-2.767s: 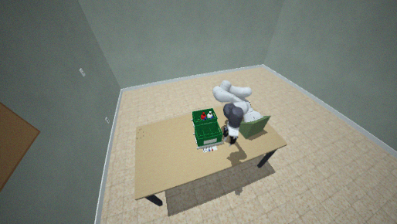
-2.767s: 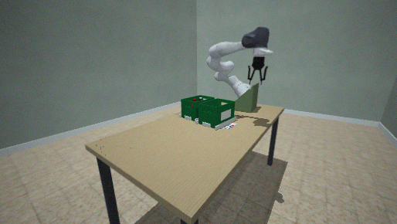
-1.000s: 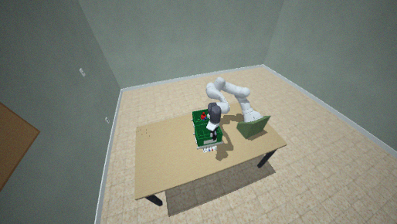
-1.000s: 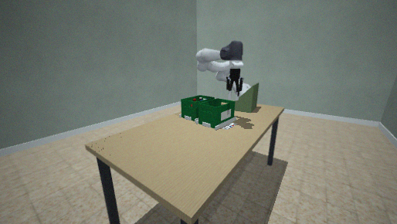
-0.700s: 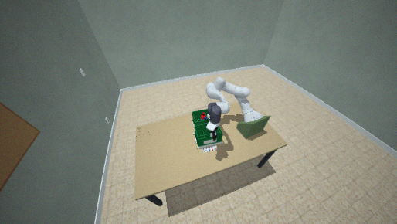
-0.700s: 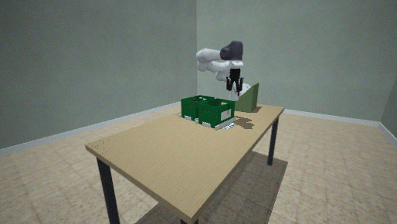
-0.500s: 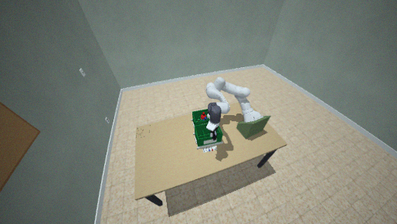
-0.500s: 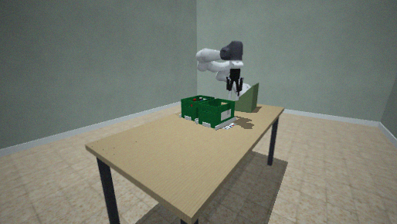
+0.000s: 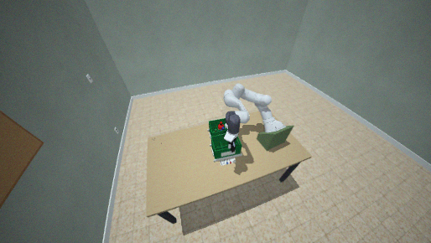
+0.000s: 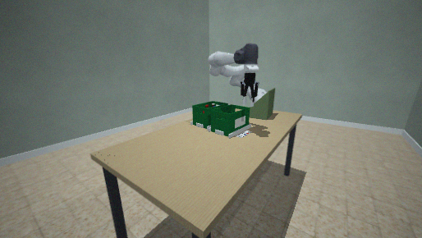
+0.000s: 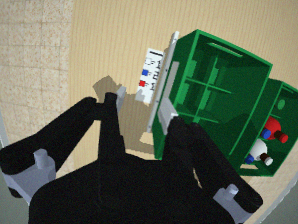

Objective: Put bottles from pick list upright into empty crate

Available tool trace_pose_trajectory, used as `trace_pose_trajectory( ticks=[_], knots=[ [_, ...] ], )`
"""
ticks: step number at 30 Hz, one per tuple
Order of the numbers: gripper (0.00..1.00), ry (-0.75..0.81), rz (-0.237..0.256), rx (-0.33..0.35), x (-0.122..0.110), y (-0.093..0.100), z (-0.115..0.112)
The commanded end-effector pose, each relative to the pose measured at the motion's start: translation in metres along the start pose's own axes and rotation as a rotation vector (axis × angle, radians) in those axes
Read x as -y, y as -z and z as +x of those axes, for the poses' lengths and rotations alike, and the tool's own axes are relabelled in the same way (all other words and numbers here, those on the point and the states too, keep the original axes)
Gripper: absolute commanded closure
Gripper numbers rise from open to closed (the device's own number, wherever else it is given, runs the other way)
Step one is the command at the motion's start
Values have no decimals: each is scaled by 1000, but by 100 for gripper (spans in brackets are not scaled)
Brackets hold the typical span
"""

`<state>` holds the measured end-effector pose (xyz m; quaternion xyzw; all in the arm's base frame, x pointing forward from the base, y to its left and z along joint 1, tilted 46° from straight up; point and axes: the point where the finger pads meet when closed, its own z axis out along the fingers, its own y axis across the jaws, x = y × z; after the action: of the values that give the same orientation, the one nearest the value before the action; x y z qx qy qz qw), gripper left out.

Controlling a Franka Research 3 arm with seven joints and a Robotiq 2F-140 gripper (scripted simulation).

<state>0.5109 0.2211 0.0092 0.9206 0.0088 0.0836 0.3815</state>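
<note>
The counts on the pick list (image 9: 227, 162) (image 10: 244, 135) (image 11: 151, 75) are too blurred to read; in the wrist view its black bar and white, blue and red squares do show. It lies just beside the empty crate (image 9: 215, 152) (image 10: 220, 124) (image 11: 235, 47), at its labelled end. The gripper (image 9: 233, 150) (image 10: 249, 99) (image 11: 143, 100) is partly open above that end – nothing between its fingers – and hides a near corner of the crate from the wrist view.

The bottles stand in the other crate (image 9: 215, 121) (image 10: 199, 115) (image 11: 292, 102), next to the empty one. A red bottle (image 9: 220, 126) (image 11: 272, 126) and a white bottle (image 11: 259, 150) are plain from the wrist; blue parts show beside them, but whose they are I cannot tell. Walls hide most of the bottles in the exterior view.

The table (image 9: 180, 172) (image 10: 176, 156) (image 11: 110, 30) is pale wood with dark legs, on a tan tiled floor (image 9: 335, 188) (image 10: 349, 172) (image 11: 32, 60). Grey-green walls (image 9: 189, 42) (image 10: 103, 61) have pale skirting. A brown panel (image 9: 17, 159) is cut off at the top view's left edge.
</note>
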Motion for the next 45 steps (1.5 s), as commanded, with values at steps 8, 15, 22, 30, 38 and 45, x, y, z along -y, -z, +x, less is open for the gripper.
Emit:
trace_pose_trajectory(
  ticks=[8,15,22,30,38,45],
  knots=[
    [62,5,1,-4,0,1,1],
    [62,26,1,-4,-5,2,1],
    [62,26,1,-4,-34,10,-2],
    [62,26,1,-4,-67,19,-5],
    [62,26,1,-4,-106,30,-9],
    [62,26,1,-4,-130,37,-11]
  ],
)
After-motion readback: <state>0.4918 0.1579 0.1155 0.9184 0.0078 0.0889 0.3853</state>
